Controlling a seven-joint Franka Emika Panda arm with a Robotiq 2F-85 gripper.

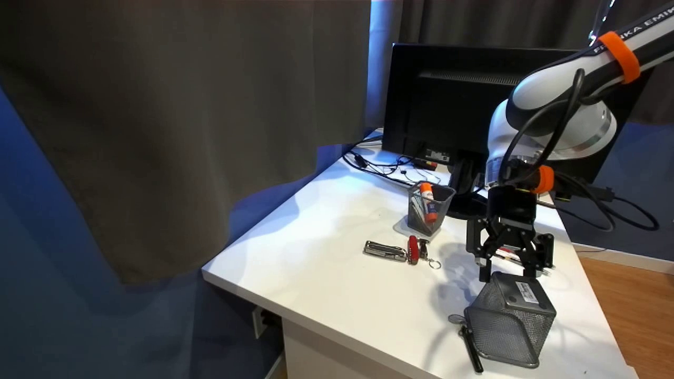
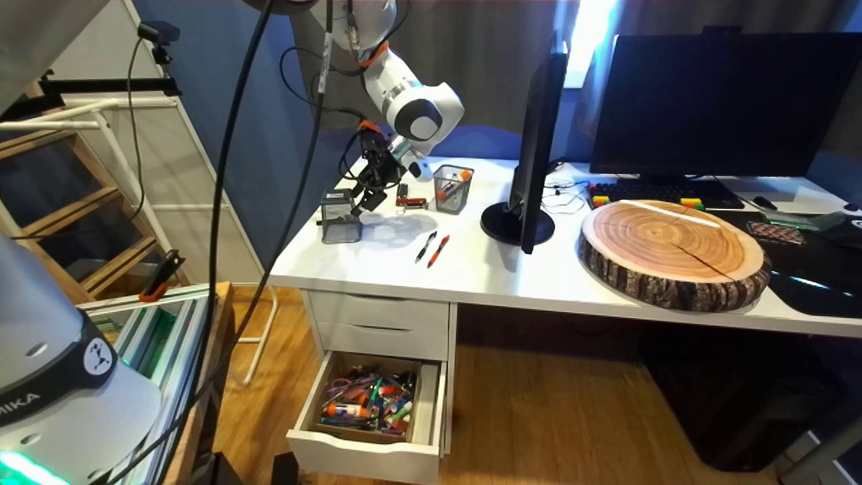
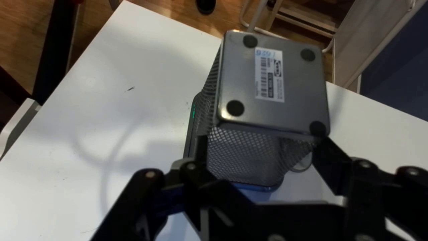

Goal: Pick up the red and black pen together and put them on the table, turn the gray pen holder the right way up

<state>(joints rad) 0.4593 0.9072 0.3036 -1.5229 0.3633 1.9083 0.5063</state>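
The gray mesh pen holder (image 1: 503, 326) stands upside down near the table corner, its stickered base facing up. It also shows in the exterior view (image 2: 341, 228) and in the wrist view (image 3: 272, 83). My gripper (image 1: 506, 273) is at the holder's raised base, fingers spread. In the wrist view the gripper (image 3: 264, 144) has one finger at each side of the holder's near wall; whether they touch it I cannot tell. The red pen (image 2: 438, 251) and the black pen (image 2: 426, 247) lie side by side on the white table (image 2: 384, 263). The wrist view does not show them.
A second mesh holder (image 1: 429, 208) with glue sticks stands upright. A multitool (image 1: 386, 251) and a red pocketknife (image 1: 413, 250) lie near it. A black pen-like item (image 1: 471, 350) lies against the upturned holder. A monitor (image 2: 539, 141) stands behind. A drawer (image 2: 367, 451) is open below.
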